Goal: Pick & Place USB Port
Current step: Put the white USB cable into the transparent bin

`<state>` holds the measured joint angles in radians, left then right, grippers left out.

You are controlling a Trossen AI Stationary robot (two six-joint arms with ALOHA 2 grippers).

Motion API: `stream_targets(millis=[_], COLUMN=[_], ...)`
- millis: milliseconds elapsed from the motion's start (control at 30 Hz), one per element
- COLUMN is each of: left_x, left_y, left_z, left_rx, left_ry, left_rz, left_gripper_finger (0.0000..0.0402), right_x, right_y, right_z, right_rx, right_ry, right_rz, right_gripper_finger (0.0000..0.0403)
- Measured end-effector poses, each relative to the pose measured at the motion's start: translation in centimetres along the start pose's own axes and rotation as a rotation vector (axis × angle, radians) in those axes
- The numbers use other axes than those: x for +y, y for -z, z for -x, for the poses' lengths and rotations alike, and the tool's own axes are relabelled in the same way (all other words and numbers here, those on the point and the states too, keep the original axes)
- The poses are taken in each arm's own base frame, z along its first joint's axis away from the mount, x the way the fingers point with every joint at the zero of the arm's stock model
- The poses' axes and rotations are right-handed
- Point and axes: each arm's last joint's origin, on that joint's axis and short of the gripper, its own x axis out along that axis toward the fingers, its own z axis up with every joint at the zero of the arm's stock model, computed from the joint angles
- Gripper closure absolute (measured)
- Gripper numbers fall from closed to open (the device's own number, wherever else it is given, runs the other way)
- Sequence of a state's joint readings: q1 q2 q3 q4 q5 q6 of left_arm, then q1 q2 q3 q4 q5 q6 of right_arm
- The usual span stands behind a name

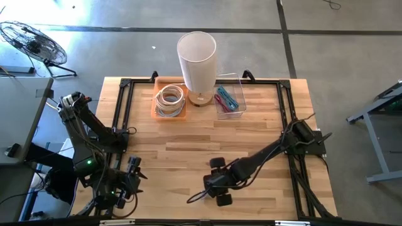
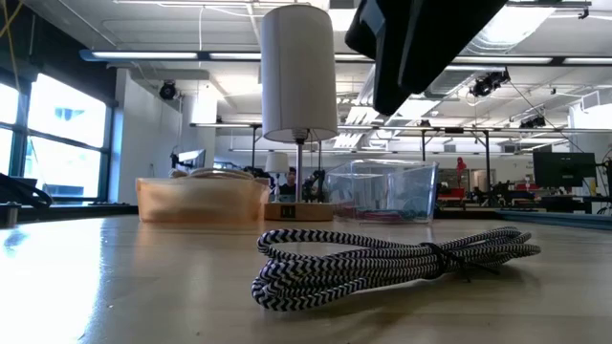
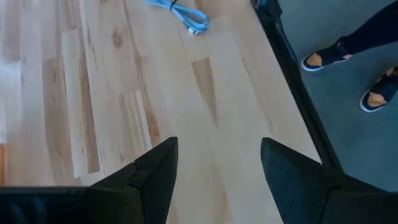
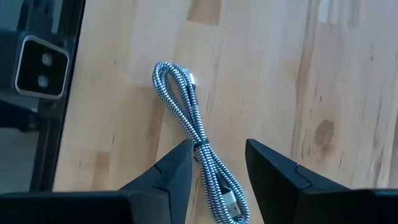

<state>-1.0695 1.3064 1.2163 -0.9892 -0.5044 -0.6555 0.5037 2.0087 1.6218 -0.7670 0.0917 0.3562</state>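
A black-and-white braided USB cable (image 4: 193, 134), bundled into a long loop, lies flat on the wooden table near its front edge (image 1: 198, 196) and shows close up in the low view (image 2: 382, 263). My right gripper (image 4: 217, 146) hangs open above it, pointing steeply down. Its two fingers stand either side of the bundle's middle and well clear of it (image 1: 217, 183). My left gripper (image 3: 217, 146) waits open over bare wood at the table's near left (image 1: 130, 176).
At the back stand a white lamp (image 1: 196, 59), an orange tray of white cables (image 1: 169, 100) and a clear bin of coloured cables (image 1: 229, 100). The left wrist view shows a blue cable (image 3: 180, 12) on the wood and a person's feet (image 3: 348, 53) beyond the table's black rail.
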Motion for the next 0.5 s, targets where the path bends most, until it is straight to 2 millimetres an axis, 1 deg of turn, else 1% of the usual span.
stream_targets(millis=[167, 300, 400, 500], left_x=[0.0, 0.0, 0.0, 0.0], left_y=[0.0, 0.1, 0.1, 0.1], left_z=[0.0, 0.0, 0.0, 0.0], left_rx=[0.007, 0.010, 0.010, 0.011], left_ry=[0.008, 0.007, 0.008, 0.008], left_rz=[-0.008, -0.010, -0.021, -0.025], left_gripper_finger=[0.0177, 0.0177, 0.0177, 0.0177], right_x=[-0.2, 0.3, 0.7, 1.2], right_y=[-0.1, -0.1, 0.2, 0.5], right_z=[0.0, 0.0, 0.1, 0.1], right_rx=[0.001, -0.020, -0.012, 0.010], right_ry=[-0.001, 0.003, 0.001, -0.012], right_rz=[-0.033, -0.021, 0.024, 0.148], right_gripper_finger=[0.0263, 0.0263, 0.0263, 0.0263])
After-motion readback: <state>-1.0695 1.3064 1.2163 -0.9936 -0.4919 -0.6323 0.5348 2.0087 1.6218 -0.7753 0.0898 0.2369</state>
